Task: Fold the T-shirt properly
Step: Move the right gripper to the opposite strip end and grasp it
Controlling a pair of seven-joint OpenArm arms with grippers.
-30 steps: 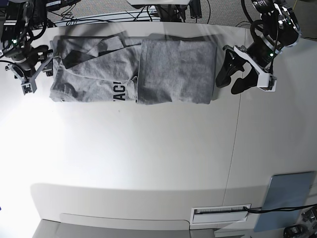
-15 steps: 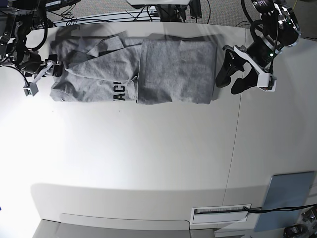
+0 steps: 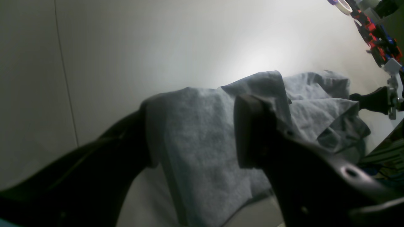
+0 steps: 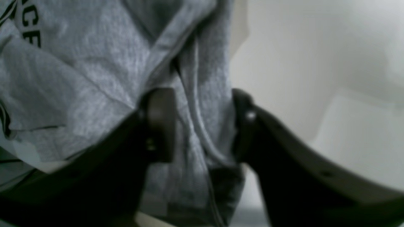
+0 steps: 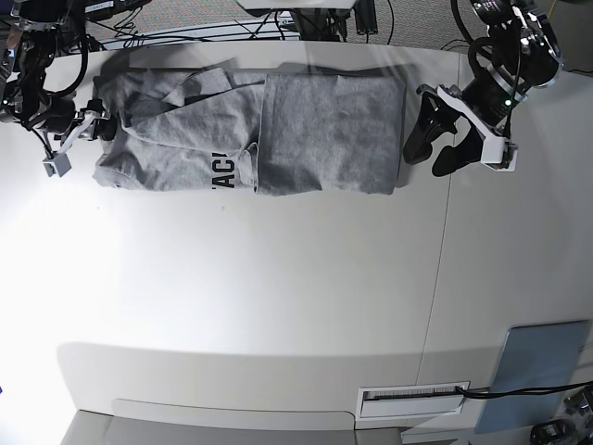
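The grey T-shirt [image 5: 324, 130] lies folded lengthways along the table's far side, with black lettering [image 5: 222, 172] showing near its front edge. At its left end my right gripper [image 5: 100, 130] stands open, though narrowed. In the right wrist view this gripper [image 4: 202, 126] has a bunched fold of the T-shirt [image 4: 79, 78] between its fingers [image 4: 161, 123]. My left gripper [image 5: 423, 158] hangs open just off the shirt's right edge. In the left wrist view that gripper [image 3: 199, 135] is about half open, with the T-shirt [image 3: 315, 104] lying beyond its fingertips.
A blue-grey panel [image 5: 537, 371] and a white labelled slot [image 5: 412, 399] sit at the table's front right. Cables [image 5: 232, 23] run behind the far edge. A seam [image 5: 445, 278] crosses the tabletop. A tape roll [image 3: 342, 6] and coloured parts [image 3: 382, 41] lie far off.
My right gripper has moved down and in onto the shirt's left end, and its jaws have narrowed around the fabric. The left arm has not moved.
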